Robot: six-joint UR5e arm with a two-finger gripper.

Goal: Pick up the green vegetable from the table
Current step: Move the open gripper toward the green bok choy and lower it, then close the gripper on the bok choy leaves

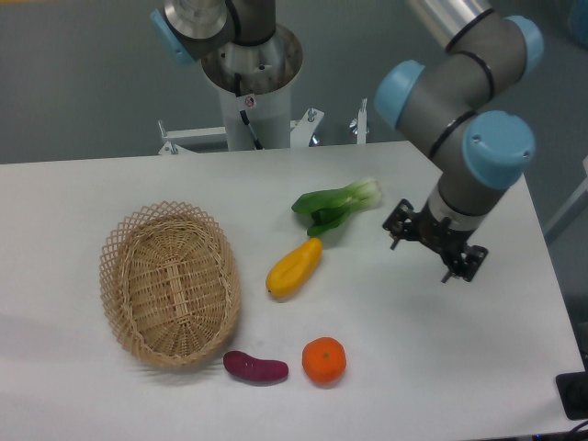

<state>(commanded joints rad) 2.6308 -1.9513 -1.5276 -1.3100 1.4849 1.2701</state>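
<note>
Green vegetable (pixel 335 207): dark green leaves, pale whitish-green stalk end. Table (pixel 83 193): plain matte white. Wicker basket (pixel 170 285): tan, open lattice weave. Oblong fruit (pixel 294 267): yellow. Orange (pixel 323 360): bright orange. Eggplant-like piece (pixel 255 367): purple. Arm (pixel 459 87): grey links, light blue joint caps. Gripper (pixel 435 241): black.

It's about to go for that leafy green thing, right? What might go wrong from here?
Two risks stand out. The green vegetable lies with its leaves almost touching the yellow fruit, so the gripper coming down on the leafy end may nudge or pinch the fruit instead. The vegetable also lies flat on the table, so fingers set too high may only catch thin leaves and slip off, while too low they could scrape the tabletop.
</note>
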